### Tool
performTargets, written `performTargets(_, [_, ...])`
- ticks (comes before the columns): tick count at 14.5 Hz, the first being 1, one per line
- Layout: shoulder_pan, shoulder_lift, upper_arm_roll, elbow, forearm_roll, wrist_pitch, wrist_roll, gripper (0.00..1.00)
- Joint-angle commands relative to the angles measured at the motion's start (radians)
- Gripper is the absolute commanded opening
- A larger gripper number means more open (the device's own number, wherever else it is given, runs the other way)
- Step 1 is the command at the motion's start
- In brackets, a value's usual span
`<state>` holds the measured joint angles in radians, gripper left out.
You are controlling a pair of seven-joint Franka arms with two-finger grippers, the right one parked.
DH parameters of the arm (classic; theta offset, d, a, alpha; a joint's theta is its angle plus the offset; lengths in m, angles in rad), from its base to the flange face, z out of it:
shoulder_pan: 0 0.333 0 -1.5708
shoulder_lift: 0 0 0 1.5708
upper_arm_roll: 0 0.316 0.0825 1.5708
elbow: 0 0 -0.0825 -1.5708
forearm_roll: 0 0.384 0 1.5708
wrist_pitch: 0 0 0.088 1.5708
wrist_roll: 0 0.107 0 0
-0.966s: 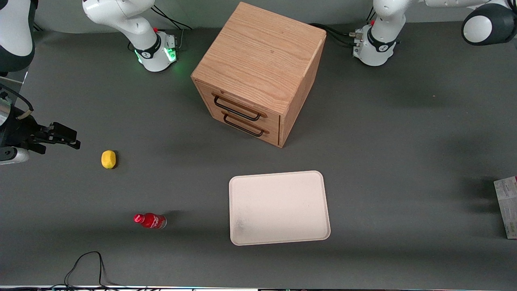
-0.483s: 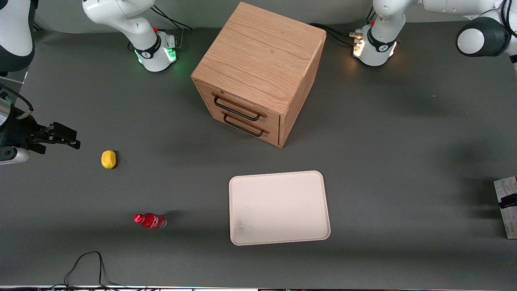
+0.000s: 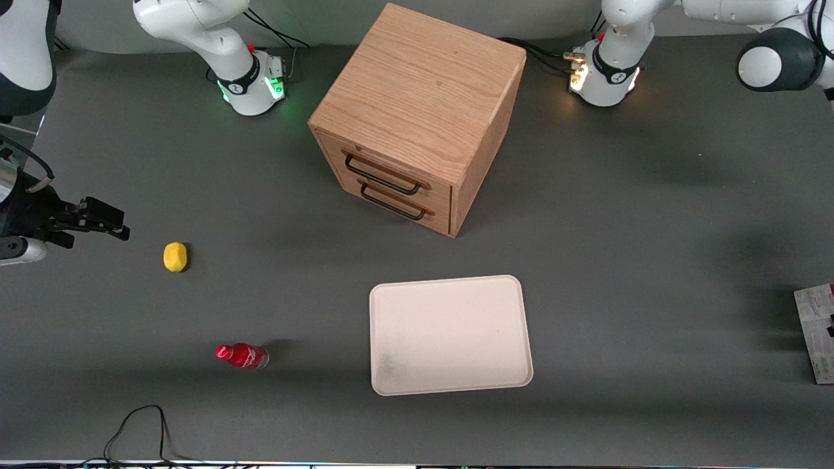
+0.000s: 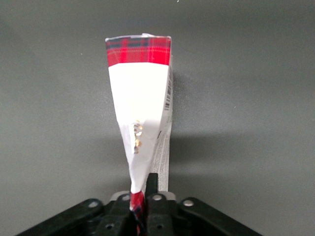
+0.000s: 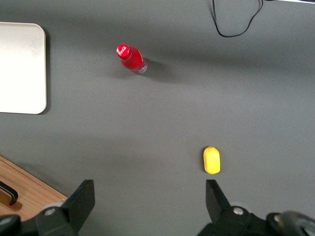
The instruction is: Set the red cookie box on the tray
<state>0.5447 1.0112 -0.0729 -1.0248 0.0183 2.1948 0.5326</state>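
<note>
Red cookie box (image 3: 816, 332) sits at the working arm's end of the worktop (image 3: 651, 215) in your front view, cut by the frame edge and well apart from the tray (image 3: 449, 335). A wooden drawer cabinet (image 3: 417, 117) stands farther from the camera than the tray; a yellow lemon (image 3: 174, 256) and a small red bottle (image 3: 242, 355) lie toward the parked arm's end.

Your left wrist view shows the gripper (image 4: 141, 196) at the box's near end, its fingers (image 4: 153, 184) clamped on a narrow red edge, the box's pale face and tartan band stretching away over the grey surface.

Your right wrist view shows the bottle, the lemon and a corner of the tray.
</note>
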Motion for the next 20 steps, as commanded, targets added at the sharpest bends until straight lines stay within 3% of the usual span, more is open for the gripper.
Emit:
performTargets(1, [-0.009, -0.034, 0.010, 0.008, 0.012, -0.070, -0.011, 0.00])
performTargets(7, [-0.037, -0.268, 0.036, 0.000, 0.021, -0.383, -0.013, 0.00])
performTargets(13, [-0.035, -0.506, 0.042, -0.008, 0.038, -0.555, -0.048, 0.00])
performTargets(16, [-0.045, -0.551, 0.044, -0.009, 0.049, -0.581, -0.066, 0.00])
performTargets(20, [-0.185, -0.573, 0.045, -0.093, 0.064, -0.586, -0.244, 0.00])
